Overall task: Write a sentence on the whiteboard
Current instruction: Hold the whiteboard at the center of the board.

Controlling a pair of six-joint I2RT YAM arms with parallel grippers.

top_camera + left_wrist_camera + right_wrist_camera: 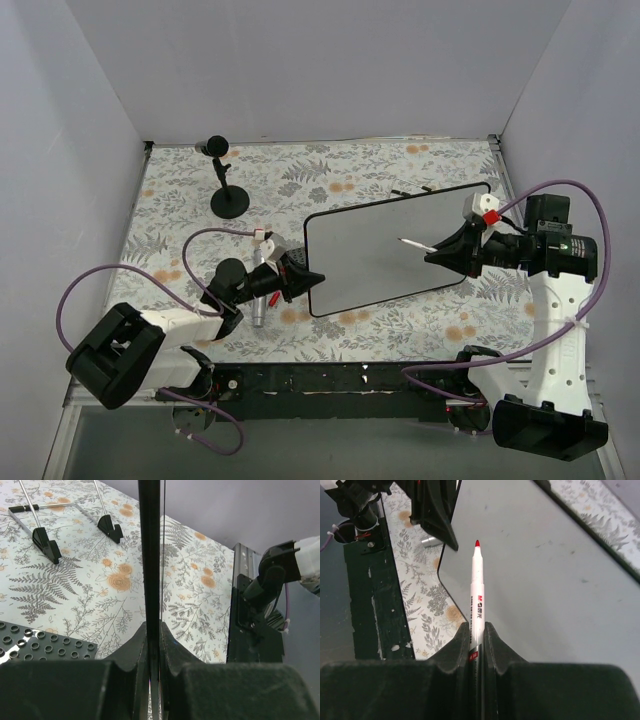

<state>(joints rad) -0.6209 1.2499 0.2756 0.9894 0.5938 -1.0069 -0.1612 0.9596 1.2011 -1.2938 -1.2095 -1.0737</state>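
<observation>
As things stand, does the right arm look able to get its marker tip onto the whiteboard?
Likely yes: the right gripper grips the marker, its uncapped tip over the whiteboard with nothing between. The left gripper clamps only the board's left edge.

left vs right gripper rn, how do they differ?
Grip: the black left gripper is shut on the edge of the large glossy white rectangular whiteboard; the black right gripper is shut on a slim white red-tipped marker pen. Place: left gripper sits at the whiteboard's left edge; right gripper reaches in from its right side, marker pen over the surface. Shared: both shut.
</observation>
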